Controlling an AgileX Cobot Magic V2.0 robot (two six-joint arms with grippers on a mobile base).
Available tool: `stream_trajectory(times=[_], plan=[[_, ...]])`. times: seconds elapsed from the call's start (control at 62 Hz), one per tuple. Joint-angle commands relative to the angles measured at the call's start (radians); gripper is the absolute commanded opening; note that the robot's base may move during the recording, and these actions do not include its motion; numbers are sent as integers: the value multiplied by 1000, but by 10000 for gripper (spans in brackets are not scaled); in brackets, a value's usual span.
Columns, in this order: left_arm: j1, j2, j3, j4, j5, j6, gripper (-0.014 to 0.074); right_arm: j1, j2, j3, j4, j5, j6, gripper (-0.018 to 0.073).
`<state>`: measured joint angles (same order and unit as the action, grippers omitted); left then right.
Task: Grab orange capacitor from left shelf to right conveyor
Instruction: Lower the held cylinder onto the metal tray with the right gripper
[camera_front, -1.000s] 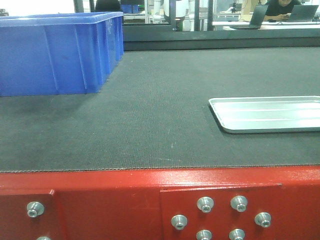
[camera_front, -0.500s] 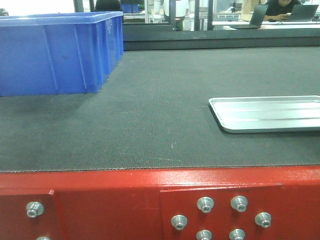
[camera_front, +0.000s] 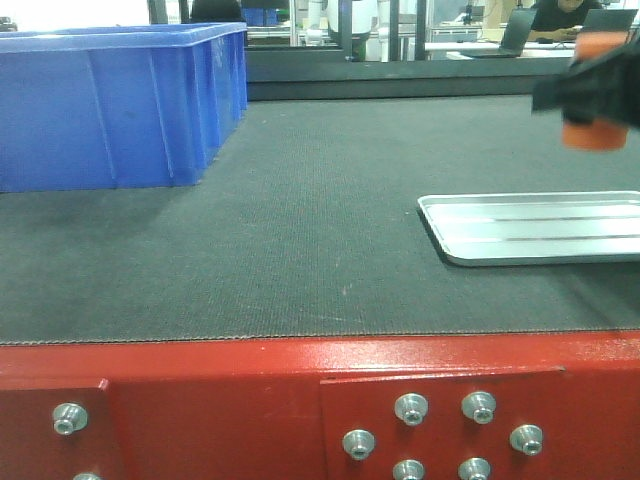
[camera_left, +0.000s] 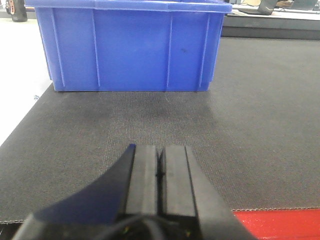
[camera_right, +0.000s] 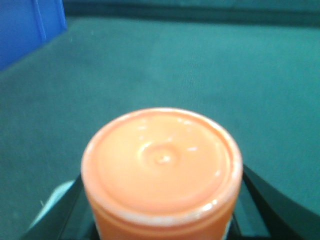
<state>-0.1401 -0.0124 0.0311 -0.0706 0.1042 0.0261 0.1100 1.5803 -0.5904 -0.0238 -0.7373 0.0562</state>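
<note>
No writing is readable on the orange capacitor (camera_front: 590, 133), which is blurred. The right gripper (camera_front: 590, 95) pinches it in the air above the silver tray (camera_front: 530, 228) on the right conveyor (camera_front: 300, 220). The blue bin (camera_front: 110, 105) stands far left. The left gripper (camera_left: 160, 172) has its jaws pressed together.

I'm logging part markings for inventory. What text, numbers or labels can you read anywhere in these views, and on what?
None is readable.
The orange capacitor in the right pincer is motion-blurred, and the wrist view shows only its plain end.
The blue bin, silver tray and red frame show no markings.
</note>
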Motion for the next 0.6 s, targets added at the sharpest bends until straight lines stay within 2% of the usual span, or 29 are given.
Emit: stream_trajectory(times=[0.0,0.177,0.371,0.581], plan=[[1,-11,-4,-3,-83,-2,-127,-12,15,-20,-10,-129,-17,97],[1,-11,-4,-3,-83,-2,-127,-68,146,-20,-54,-228,-17,97],[1,-11,-4,-3,-83,-2,-127,-74,200,-20,-92,-300,-17,97],[1,-11,-4,-3,-83,-2,-127,-74,240,-20,-92,-302,-17,97]])
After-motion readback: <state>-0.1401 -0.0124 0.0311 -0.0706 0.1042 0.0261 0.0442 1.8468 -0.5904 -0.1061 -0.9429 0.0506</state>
